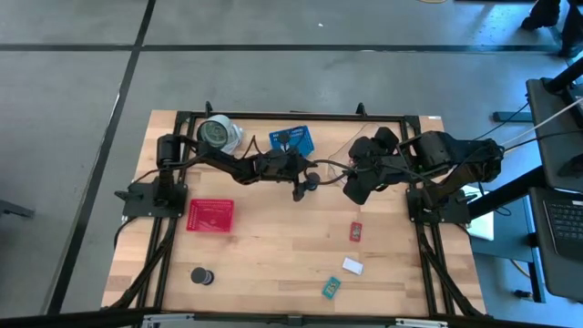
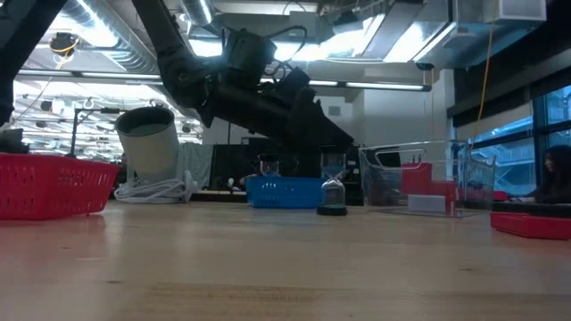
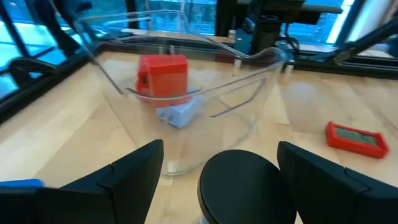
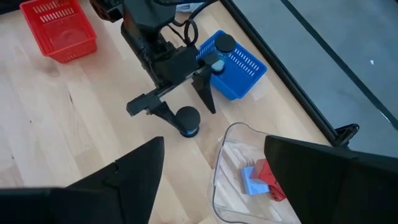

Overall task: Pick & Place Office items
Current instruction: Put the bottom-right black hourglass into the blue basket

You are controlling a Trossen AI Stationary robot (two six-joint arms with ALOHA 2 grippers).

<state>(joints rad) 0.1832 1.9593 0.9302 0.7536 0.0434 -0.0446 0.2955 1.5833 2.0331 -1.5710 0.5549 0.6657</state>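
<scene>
A black-capped hourglass stands on its flat end on the table, just short of the clear tub (image 3: 186,93). My left gripper (image 3: 221,144) is low over the table with one finger on each side of the hourglass, open, with a gap at both sides; the same shows in the right wrist view (image 4: 188,119). The tub holds a red cube (image 3: 163,76) and a light-blue block (image 3: 177,113). My right gripper (image 4: 214,142) hangs high above the tub, open, with nothing between its fingers.
A blue basket (image 4: 239,62) with a black-capped hourglass (image 4: 224,43) in it stands at the far edge, beside a white cylinder (image 1: 217,134). A red tray (image 1: 210,215) lies left. A red block (image 1: 356,231), a white block (image 1: 352,266), a teal block (image 1: 331,288) and another hourglass (image 1: 201,275) lie nearer.
</scene>
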